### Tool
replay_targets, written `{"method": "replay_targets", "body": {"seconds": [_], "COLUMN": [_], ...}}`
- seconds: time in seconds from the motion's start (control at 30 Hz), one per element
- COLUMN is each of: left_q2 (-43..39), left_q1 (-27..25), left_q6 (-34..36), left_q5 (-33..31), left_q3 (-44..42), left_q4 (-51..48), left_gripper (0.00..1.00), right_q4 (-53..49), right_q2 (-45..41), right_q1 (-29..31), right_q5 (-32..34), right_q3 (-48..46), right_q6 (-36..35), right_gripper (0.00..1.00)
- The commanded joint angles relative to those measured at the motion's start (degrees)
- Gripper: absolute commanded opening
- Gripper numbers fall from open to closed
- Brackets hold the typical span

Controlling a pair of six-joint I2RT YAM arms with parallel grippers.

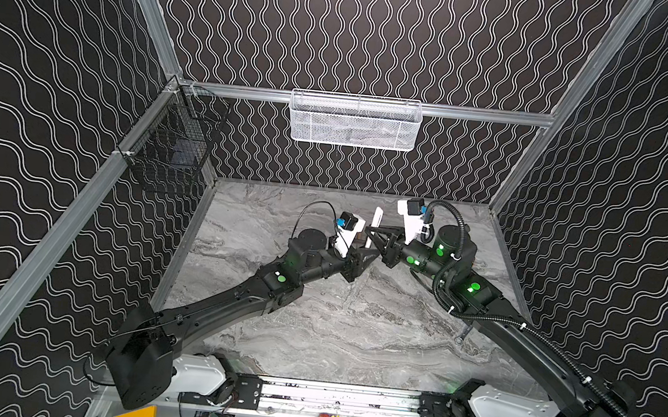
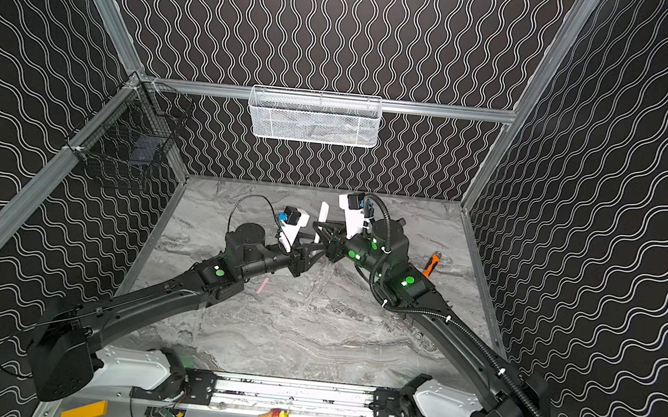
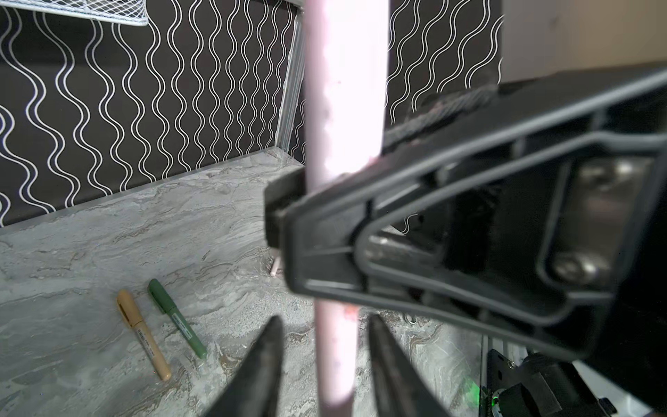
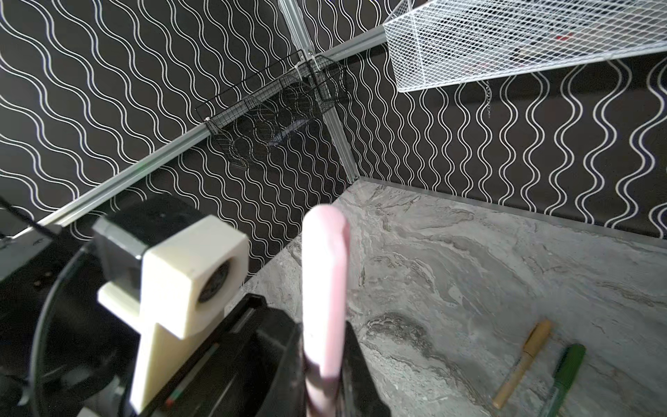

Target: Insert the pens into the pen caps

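The pink pen (image 3: 343, 90) stands upright, clamped in the right fingers (image 3: 325, 234); the left fingers (image 3: 267, 353) sit parted, flanking its lower end.

Pink pen (image 3: 343, 108), tan pen (image 3: 142, 334), green pen (image 3: 177, 317); grey marbled table (image 3: 90, 252).

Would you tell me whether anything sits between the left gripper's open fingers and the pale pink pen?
Nothing visible does. The pale pink pen stands bare between the left gripper's open fingers; the right gripper clamps it farther along.
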Motion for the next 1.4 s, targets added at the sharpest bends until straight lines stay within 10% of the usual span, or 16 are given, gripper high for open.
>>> {"method": "replay_targets", "body": {"seconds": [0.0, 0.17, 0.67, 0.93, 1.37], "left_q2": [-0.7, -1.8, -3.4, -2.7, -1.7], "left_q1": [0.0, 0.0, 0.1, 0.6, 1.1], "left_q6": [-0.5, -1.0, -4.0, -3.7, -3.4], "left_q5": [-3.4, -8.2, -40.4, -39.6, -37.4], "left_q3": [0.0, -0.2, 4.8, 5.1, 5.4], "left_q4": [0.8, -0.9, -18.1, -18.3, -18.2], "left_gripper": [0.64, 0.98, 0.98, 0.97, 0.97], "right_q4": [1.6, 0.7, -10.7, -12.4, -17.0], "right_q2": [-0.1, 0.4, 21.0, 42.5, 60.1], "right_q1": [0.0, -0.7, -13.1, -12.3, -8.8], "right_q5": [2.8, 9.0, 5.8, -6.0, -5.5], "right_q3": [0.6, 1.4, 8.5, 17.6, 32.4], "right_q6": [0.7, 1.3, 5.3, 8.2, 12.9], "right_gripper": [0.06, 0.05, 0.07, 0.09, 0.1]}}
